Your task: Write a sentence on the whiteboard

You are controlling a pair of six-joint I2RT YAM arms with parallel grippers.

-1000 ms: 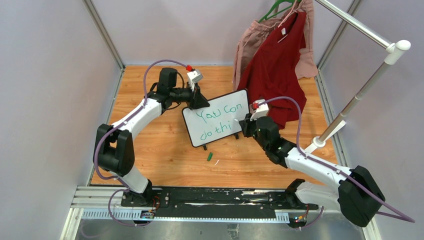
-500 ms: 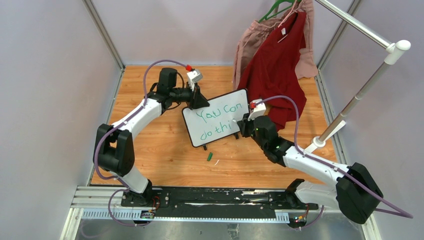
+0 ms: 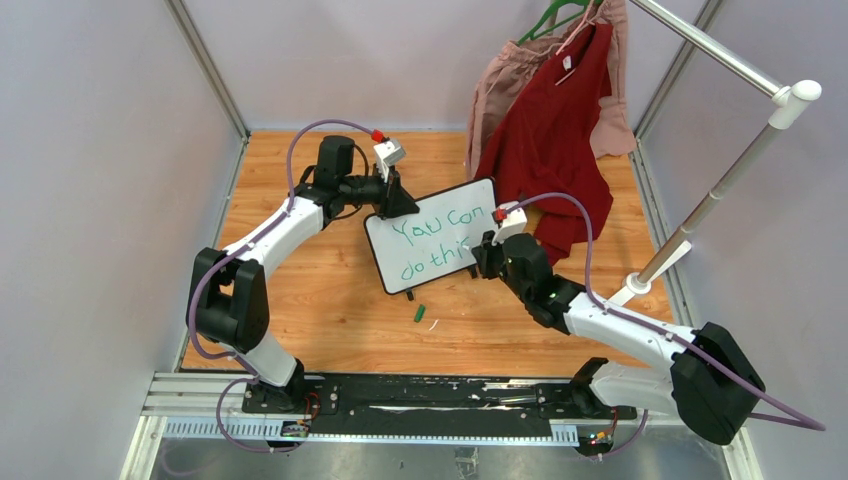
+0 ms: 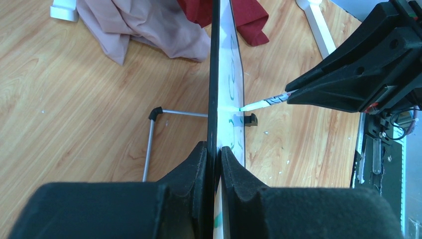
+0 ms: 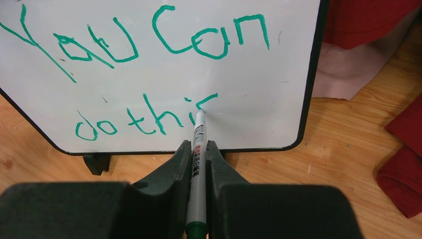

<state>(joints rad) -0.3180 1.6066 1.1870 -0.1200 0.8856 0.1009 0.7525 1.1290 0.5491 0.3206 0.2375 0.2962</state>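
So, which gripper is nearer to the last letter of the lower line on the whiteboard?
Right. The right gripper holds a marker whose tip touches the last letter; the left gripper clamps the whiteboard's top edge near the opposite corner.

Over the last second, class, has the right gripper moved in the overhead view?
Yes. The right gripper has shifted slightly left, further onto the whiteboard, which has not moved.

The left hand (image 4: 214, 149) pinches the whiteboard (image 4: 230, 69), seen edge-on. Ahead and right, a marker (image 4: 261, 103) in the right hand (image 4: 298, 94) touches its white face. Pink cloth (image 4: 149, 30) lies ahead-left on the worktop (image 4: 74, 109).
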